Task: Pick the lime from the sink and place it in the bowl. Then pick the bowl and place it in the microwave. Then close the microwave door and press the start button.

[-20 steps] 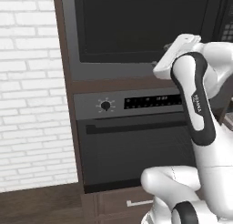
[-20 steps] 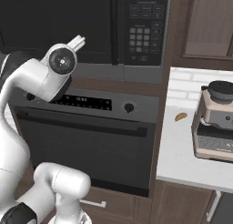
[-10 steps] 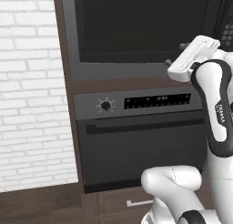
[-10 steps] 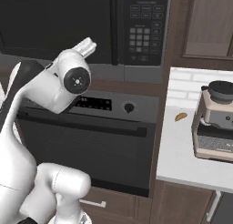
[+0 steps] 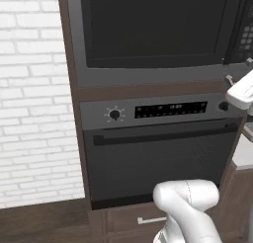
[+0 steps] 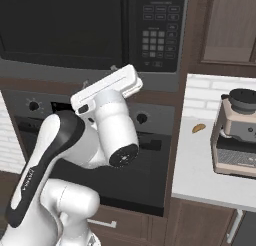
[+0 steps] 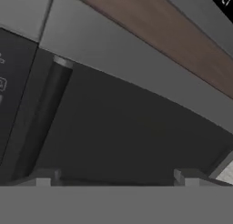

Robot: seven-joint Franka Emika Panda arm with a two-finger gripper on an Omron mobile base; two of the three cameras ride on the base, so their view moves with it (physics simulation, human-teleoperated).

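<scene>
The microwave (image 5: 158, 74) is built in above the oven, and the microwave door (image 5: 153, 29) (image 6: 60, 25) is shut, its black window dark. The keypad (image 6: 157, 37) sits to the right of the door. My gripper (image 6: 99, 75) (image 5: 239, 70) hovers in front of the microwave's lower frame, near the door's handle end, pointing at the appliance front. Its fingertips (image 7: 43, 175) stand wide apart with nothing between them, so it is open. The lime, the bowl and the sink are out of view.
Below the microwave is the oven (image 5: 158, 163) with a knob (image 5: 114, 114), a display and a bar handle (image 7: 45, 114). To the right, a white counter (image 6: 200, 160) carries a coffee machine (image 6: 239, 132) and a small brown item (image 6: 199, 128). A brick wall (image 5: 29, 89) stands at left.
The arm has swung to the right across the oven front, carrying the hand from in front of the microwave window to the lower frame near the door's handle end. The jaws stay open.
</scene>
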